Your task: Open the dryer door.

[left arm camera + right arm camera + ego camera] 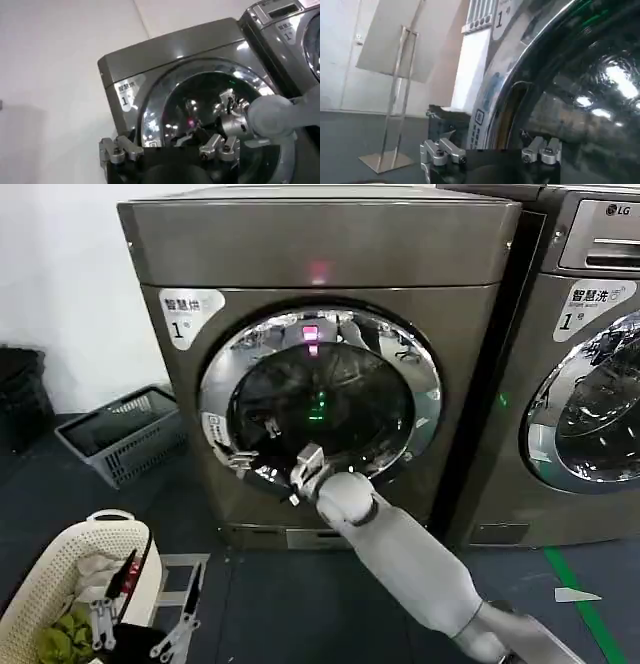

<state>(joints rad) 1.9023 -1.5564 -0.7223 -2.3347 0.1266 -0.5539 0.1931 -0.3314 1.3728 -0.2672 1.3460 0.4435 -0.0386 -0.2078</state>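
One dryer [320,364], label "1", centre; dryer door [320,399] seated shut. Right pincer [262,467] placed at chrome ring's lower-left edge, fingers apart. Left pincer [150,624] parked low, apart. Step: reaching. Next: edge hooked, pulled outward.

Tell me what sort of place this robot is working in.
Most likely a laundry room or a mock-up of one. Two front-loading machines stand side by side, the dryer and an LG-marked machine, with a grey laundry basket on the dark floor and a cream hamper holding cloth.
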